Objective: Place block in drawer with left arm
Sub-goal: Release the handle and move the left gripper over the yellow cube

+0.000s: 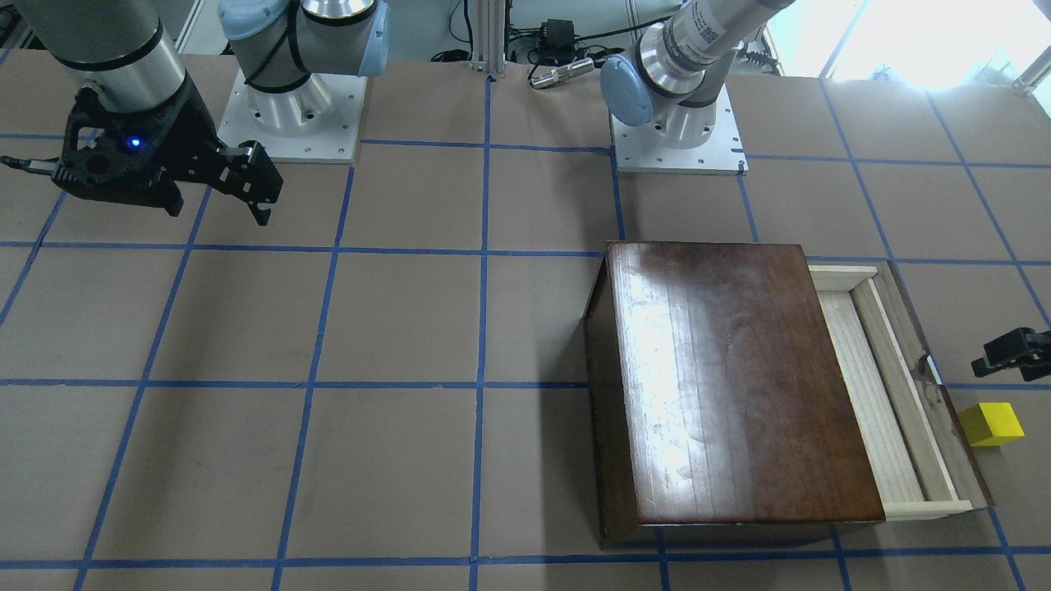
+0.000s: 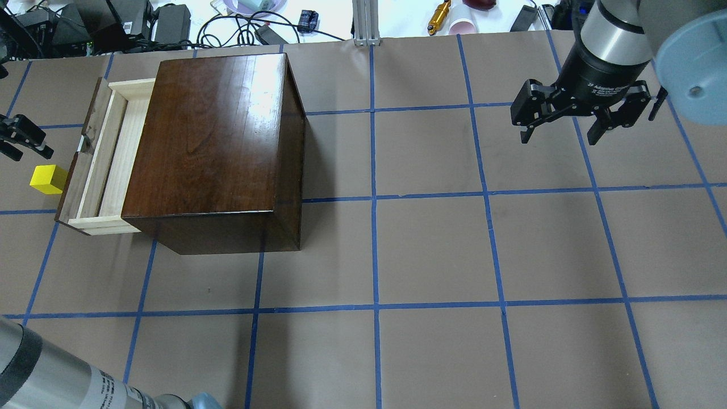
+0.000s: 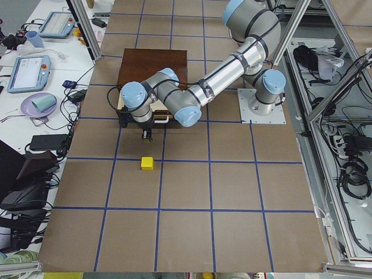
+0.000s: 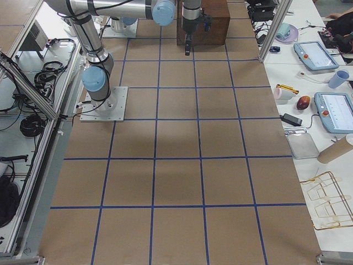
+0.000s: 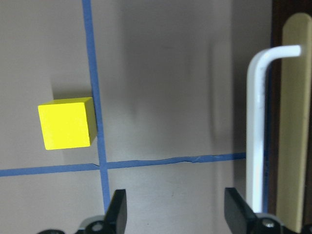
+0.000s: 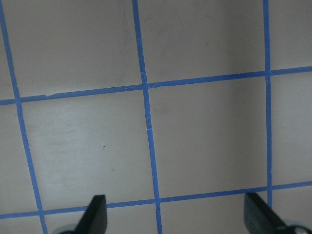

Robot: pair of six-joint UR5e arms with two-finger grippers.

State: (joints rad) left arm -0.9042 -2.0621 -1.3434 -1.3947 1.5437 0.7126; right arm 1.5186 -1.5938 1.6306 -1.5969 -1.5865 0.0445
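The table (image 2: 431, 250), brown and gridded with blue tape, fills every view; on it the glossy dark wooden box (image 2: 216, 136) stands just behind the left gripper's working spot and well apart from the right gripper; the left arm (image 3: 224, 78) reaches around past the box and bends down in front of it, while the right arm (image 2: 613, 34) hangs over bare table at the far end; the drawer (image 2: 116, 153) is pulled partway out of the box on the side that faces the left gripper, its pale wooden tray open to view; the left gripper (image 5: 173, 209) hovers beside the drawer's dark front panel, fingers spread with nothing between them, though its height above the table is hard to judge; the right gripper (image 2: 559, 138) is likewise spread wide and holds nothing; the white handle (image 5: 258, 122) on the drawer front lies just ahead of one left fingertip; the block (image 5: 66, 123) sits on the table ahead of the other fingertip and off to its outer side, outside the drawer, against a tape line (image 5: 95, 97).
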